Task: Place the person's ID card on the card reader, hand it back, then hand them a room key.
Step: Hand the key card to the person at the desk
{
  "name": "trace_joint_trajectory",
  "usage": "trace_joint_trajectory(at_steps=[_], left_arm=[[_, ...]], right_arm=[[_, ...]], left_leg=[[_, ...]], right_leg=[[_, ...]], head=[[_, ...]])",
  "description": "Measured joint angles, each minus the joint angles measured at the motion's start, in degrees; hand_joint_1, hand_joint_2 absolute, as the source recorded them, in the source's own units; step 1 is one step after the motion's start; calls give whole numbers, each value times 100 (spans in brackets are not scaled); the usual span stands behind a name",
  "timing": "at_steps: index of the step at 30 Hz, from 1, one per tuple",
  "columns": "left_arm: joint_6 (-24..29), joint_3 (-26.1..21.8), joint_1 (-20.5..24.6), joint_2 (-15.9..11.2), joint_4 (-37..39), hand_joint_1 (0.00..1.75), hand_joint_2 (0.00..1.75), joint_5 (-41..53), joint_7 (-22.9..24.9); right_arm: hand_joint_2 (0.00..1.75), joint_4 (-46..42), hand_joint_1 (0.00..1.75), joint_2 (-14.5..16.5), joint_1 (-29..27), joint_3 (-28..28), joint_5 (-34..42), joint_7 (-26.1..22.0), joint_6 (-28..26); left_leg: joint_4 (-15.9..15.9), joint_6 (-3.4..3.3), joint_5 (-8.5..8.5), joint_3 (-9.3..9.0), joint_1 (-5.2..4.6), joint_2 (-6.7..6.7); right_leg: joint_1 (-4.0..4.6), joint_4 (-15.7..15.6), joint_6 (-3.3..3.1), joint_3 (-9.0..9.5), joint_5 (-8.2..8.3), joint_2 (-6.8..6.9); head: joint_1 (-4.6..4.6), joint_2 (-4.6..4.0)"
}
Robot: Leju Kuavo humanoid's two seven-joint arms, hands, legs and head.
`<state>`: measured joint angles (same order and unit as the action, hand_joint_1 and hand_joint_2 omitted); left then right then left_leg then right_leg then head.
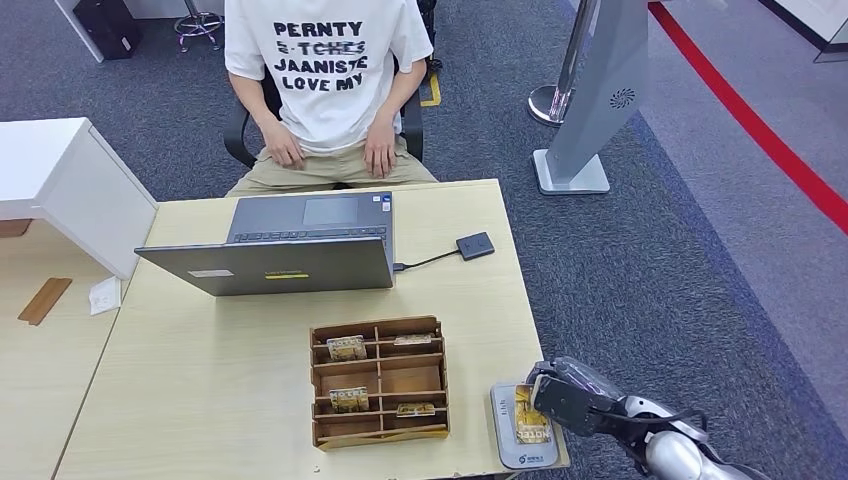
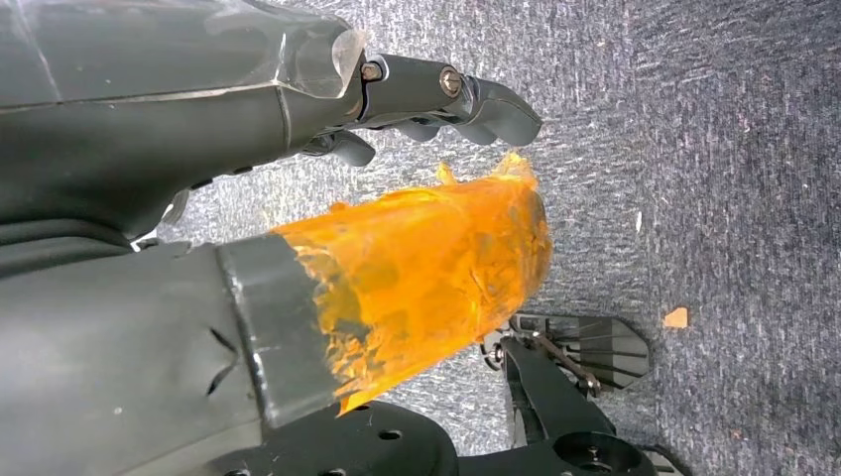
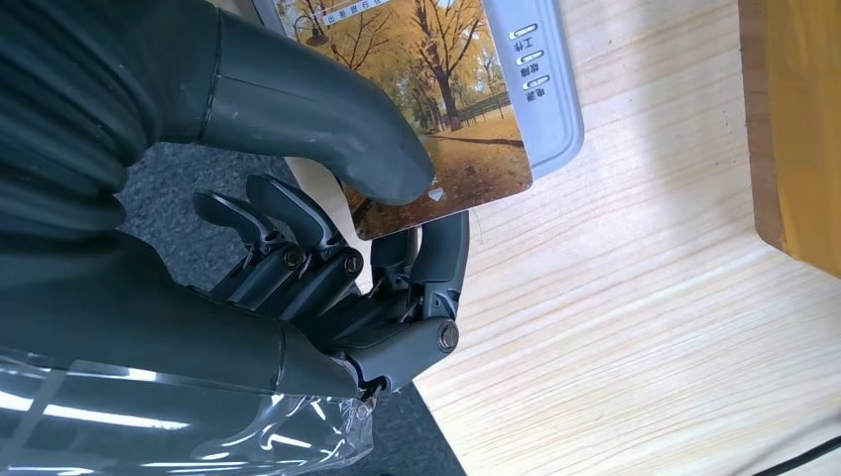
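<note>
The right hand [image 1: 562, 397] sits at the table's near right corner, its thumb [image 3: 327, 119] pressed on top of the ID card [image 3: 436, 109] and a finger [image 3: 446, 263] under the card's free end, so the card is pinched between them. The card, printed with autumn trees, lies over the grey card reader [image 1: 508, 432], one end jutting past the reader's edge toward the hand; the reader itself rests flat at the near edge of the table [image 1: 200, 380], just right of the wooden divided tray [image 1: 379, 383]. Several of the tray's compartments hold small cards [image 1: 347, 348], some standing, some lying flat.

Toward the far edge an open laptop [image 1: 290, 245] faces the seated person in a white printed T-shirt [image 1: 318, 70], whose hands rest on their lap beyond the table. A cable runs from the laptop's right side to a small black box [image 1: 475, 246] near the table's right edge.

The left hand [image 2: 298, 129] hangs over grey carpet [image 2: 714, 149]; its thumb is wrapped in orange film, its dark fingers [image 2: 466, 94] reach forward apart from the thumb, and nothing lies between them.

Left of the table stand a white cabinet [image 1: 60, 190] and a second wooden surface with a brown strip [image 1: 44, 300] and a paper slip [image 1: 104, 295]. A grey floor stand [image 1: 590, 110] stands on the carpet beyond the far right corner.
</note>
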<state>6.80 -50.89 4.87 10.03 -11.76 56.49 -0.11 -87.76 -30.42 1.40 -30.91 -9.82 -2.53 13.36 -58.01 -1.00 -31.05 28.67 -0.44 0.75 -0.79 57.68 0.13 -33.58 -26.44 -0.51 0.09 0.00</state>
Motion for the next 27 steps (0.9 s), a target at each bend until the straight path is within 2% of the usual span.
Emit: trace_joint_trajectory(at_steps=[27], left_arm=[[-11, -63, -7, -22, 0, 0, 0, 9, -2]], right_arm=[[175, -34, 175, 1, -74, 13, -23, -11, -8]], left_leg=[[0, 0, 0, 0, 0, 0]], right_leg=[[0, 0, 0, 0, 0, 0]], head=[[-2, 0]])
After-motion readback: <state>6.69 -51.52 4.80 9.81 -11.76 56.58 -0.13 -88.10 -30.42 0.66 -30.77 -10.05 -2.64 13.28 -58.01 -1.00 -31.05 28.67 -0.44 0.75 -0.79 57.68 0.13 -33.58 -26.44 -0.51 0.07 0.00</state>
